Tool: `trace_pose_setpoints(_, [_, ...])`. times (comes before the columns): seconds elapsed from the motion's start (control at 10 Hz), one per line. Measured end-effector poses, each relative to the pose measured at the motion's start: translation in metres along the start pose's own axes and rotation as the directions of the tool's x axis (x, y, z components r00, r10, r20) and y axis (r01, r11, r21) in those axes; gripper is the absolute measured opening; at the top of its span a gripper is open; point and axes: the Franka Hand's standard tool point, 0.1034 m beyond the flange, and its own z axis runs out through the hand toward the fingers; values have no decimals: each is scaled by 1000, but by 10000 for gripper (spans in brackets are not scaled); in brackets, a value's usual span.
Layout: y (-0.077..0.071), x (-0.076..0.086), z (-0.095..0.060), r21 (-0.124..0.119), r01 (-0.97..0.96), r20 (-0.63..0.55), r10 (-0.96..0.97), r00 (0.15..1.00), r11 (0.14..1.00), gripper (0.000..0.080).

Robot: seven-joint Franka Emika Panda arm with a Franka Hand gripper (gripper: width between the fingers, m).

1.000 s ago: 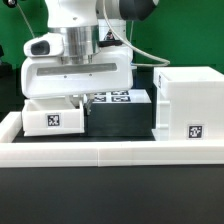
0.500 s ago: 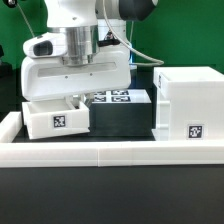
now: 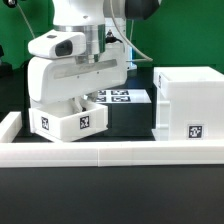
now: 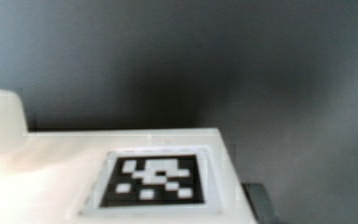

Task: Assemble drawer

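My gripper [image 3: 84, 98] hangs over a small white open-top tray [image 3: 68, 124] at the exterior view's left, and its jaws reach down into it. The tray is turned so that one corner faces the camera, with two tagged sides showing. The fingertips are hidden by the hand and the tray wall. The gripper looks shut on the tray. In the wrist view the tray's tagged white face [image 4: 155, 178] fills the near part, with one dark finger [image 4: 256, 203] beside it. The tall white box shell [image 3: 188, 102] stands at the exterior view's right. A second tray is not in view.
A long low white wall [image 3: 110, 152] runs along the front of the table. The marker board [image 3: 118, 97] lies flat behind the tray, between it and the shell. A green backdrop and cables stand behind the arm.
The hand has turned about its vertical axis and the tray has turned with it, from one flat face toward the camera to a corner. It has also shifted slightly toward the exterior view's right.
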Motion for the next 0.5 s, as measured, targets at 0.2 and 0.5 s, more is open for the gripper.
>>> trace_pose_setpoints(0.2, [1, -2, 0, -2, 133, 8, -133, 991, 991, 42])
trace_pose_setpoints(0.5, [-6, 9, 2, -13, 337, 26, -337, 941, 941, 42])
